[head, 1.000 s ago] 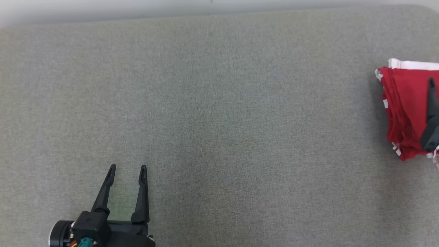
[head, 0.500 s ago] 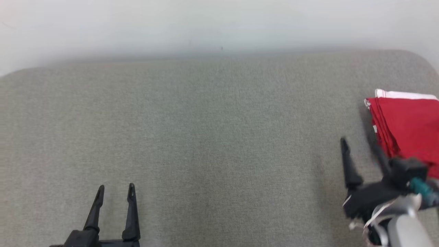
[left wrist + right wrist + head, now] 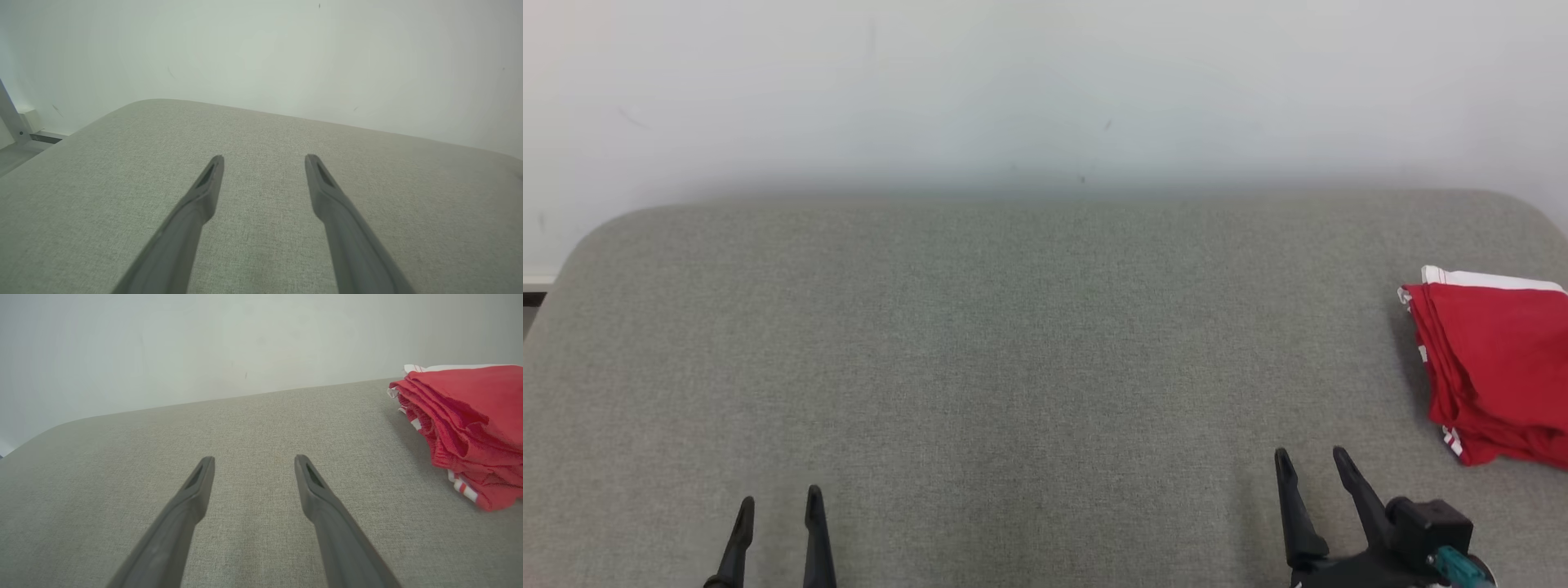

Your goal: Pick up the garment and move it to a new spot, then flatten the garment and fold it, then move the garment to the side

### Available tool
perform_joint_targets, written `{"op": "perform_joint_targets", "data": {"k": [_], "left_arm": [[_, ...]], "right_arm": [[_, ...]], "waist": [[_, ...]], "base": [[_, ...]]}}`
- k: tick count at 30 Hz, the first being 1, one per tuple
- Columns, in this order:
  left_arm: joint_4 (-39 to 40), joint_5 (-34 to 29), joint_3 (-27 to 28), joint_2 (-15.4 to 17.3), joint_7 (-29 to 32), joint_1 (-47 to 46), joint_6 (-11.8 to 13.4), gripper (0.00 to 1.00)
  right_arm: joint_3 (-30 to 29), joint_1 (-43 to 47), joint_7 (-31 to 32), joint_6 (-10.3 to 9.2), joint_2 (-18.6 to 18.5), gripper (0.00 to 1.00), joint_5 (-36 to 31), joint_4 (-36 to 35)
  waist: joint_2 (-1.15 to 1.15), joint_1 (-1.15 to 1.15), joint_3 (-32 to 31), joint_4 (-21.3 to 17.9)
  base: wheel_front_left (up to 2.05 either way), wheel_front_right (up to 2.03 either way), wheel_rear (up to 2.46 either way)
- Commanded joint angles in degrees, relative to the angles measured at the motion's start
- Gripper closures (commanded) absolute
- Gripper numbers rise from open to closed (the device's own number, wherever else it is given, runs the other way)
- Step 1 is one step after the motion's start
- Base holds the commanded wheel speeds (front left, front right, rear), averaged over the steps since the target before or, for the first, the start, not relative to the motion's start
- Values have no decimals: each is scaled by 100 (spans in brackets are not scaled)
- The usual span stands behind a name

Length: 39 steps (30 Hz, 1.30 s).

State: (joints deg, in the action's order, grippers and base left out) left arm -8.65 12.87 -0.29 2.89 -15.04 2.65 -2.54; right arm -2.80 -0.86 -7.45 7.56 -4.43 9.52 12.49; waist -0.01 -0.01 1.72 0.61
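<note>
Behind the tabletop (image 3: 1013,367) rises a plain pale wall (image 3: 1045,82), faintly scuffed. Grey woven fabric covers the tabletop, and its far corners are rounded. At its right edge lies the red garment (image 3: 1494,359), folded into a stack with white trim showing. Near the front, the right pincer (image 3: 1311,454) and the left pincer (image 3: 779,498) hover with fingers spread wide, holding nothing, well apart from each other.

The right gripper (image 3: 254,458) hangs over the grey padded top (image 3: 90,490), its two dark fingers spread apart with nothing between them. Ahead of it and off to its right lies the folded red garment (image 3: 470,404), white stripes at its edges, clear of the fingers. Beyond the fingertips stands a pale wall (image 3: 204,343).
</note>
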Motion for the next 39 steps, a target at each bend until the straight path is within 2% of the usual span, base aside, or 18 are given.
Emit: {"op": "perform_joint_targets", "data": {"k": [1, 4, 13, 20, 39], "left_arm": [[-47, 166, 24, -1, -15, 91, 0, 0], [-92, 313, 97, -2, -15, 161, 59, 0], [-295, 283, 48, 0, -15, 239, -112, 0], [-438, 298, 16, -1, -15, 256, -3, 0], [-364, 281, 19, -2, -15, 247, 17, 0]], "right_arm": [[-29, 138, -79, -13, 81, 0, 0, 24], [-2, 216, -145, -13, 138, 0, 15, 52], [176, 285, -267, -13, 168, 0, 284, 242], [252, 299, -328, -13, 167, 0, 362, 360], [201, 251, -288, -13, 167, 0, 370, 347]], "waist": [[1, 1, -115, 52], [1, 1, -169, 24], [1, 1, -247, -82], [1, 1, -267, -108], [1, 1, -238, -166]], "base": [[0, 0, 0], [0, 0, 0], [0, 0, 0], [0, 0, 0], [0, 0, 0]]}}
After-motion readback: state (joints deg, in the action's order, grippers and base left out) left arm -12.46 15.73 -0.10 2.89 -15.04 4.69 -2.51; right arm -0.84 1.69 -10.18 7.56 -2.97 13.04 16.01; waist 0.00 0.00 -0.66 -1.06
